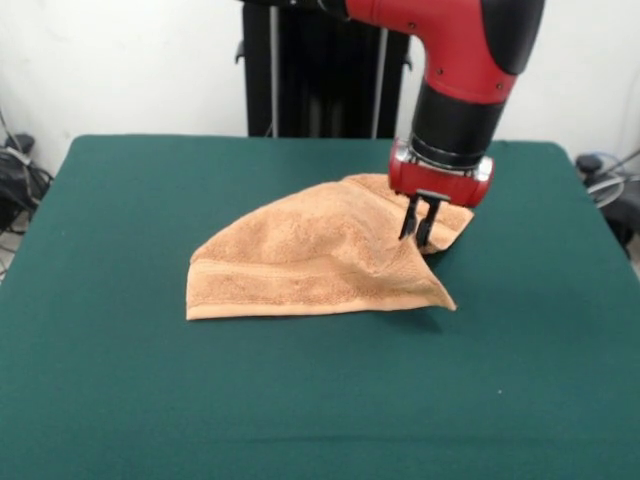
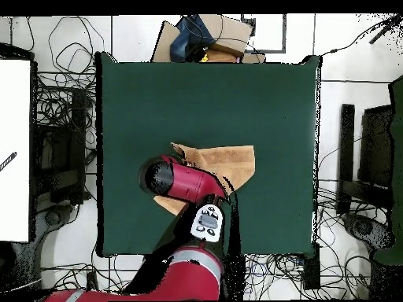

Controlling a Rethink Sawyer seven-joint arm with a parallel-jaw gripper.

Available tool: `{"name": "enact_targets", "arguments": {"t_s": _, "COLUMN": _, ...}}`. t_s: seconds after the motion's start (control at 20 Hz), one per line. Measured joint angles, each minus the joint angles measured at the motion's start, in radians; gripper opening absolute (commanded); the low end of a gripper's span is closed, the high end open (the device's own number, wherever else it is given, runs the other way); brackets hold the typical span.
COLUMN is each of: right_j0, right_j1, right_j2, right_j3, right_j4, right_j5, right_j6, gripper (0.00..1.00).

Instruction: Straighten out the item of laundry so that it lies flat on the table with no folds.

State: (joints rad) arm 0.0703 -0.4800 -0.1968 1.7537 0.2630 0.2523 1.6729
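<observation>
- near edge first: the towel's [image 1: 320, 255] hemmed edge with its woven band is seen lying along the desk [image 1: 120, 380] toward the camera in the front view, running from a rounded corner at picture-left to a pointed corner at picture-right.
- towel position: roughly mid-desk, slightly toward the robot's side; it is folded over itself into a rough triangle, not flat.
- long axis: judged to run along that banded edge, roughly parallel to the desk's near edge in the front view.
- fold: the upper layer rises from the banded edge toward the far picture-right corner, where a second layer peeks out underneath.
- pincer [image 1: 421, 230]: found at that far picture-right corner, pointed straight down, fingers close together with cloth apparently pinched between them; contact with the lower layer cannot be confirmed.
- key relation: nearly all of the towel lies to picture-left and toward the camera from the pincer, so the fold is judged to open only if that corner is carried away from the bulk.
- overhead view: the pincer is hidden under the arm [image 2: 185, 179]; the towel [image 2: 232, 163] shows beyond it, on the side away from the base.
</observation>
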Motion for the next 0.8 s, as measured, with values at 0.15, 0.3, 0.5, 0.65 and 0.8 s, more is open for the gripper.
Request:
{"name": "enact_targets", "arguments": {"t_s": 0.15, "right_j0": 0.000, "right_j1": -0.010, "right_j2": 0.000, "right_j3": 0.014, "right_j4": 0.000, "right_j5": -0.010, "right_j6": 0.000, "gripper": 0.00}}
{"name": "enact_targets", "arguments": {"t_s": 0.3, "right_j0": -0.001, "right_j1": -0.024, "right_j2": 0.000, "right_j3": 0.033, "right_j4": 0.000, "right_j5": -0.018, "right_j6": 0.000, "gripper": 0.00}}
{"name": "enact_targets", "arguments": {"t_s": 0.5, "right_j0": -0.006, "right_j1": -0.044, "right_j2": 0.000, "right_j3": 0.057, "right_j4": 0.002, "right_j5": -0.019, "right_j6": 0.000, "gripper": 0.00}}
{"name": "enact_targets", "arguments": {"t_s": 0.65, "right_j0": -0.011, "right_j1": -0.050, "right_j2": 0.001, "right_j3": 0.066, "right_j4": 0.003, "right_j5": -0.019, "right_j6": 0.000, "gripper": 0.00}}
{"name": "enact_targets", "arguments": {"t_s": 0.8, "right_j0": -0.026, "right_j1": -0.066, "right_j2": 0.003, "right_j3": 0.086, "right_j4": 0.003, "right_j5": -0.029, "right_j6": 0.000, "gripper": 0.00}}
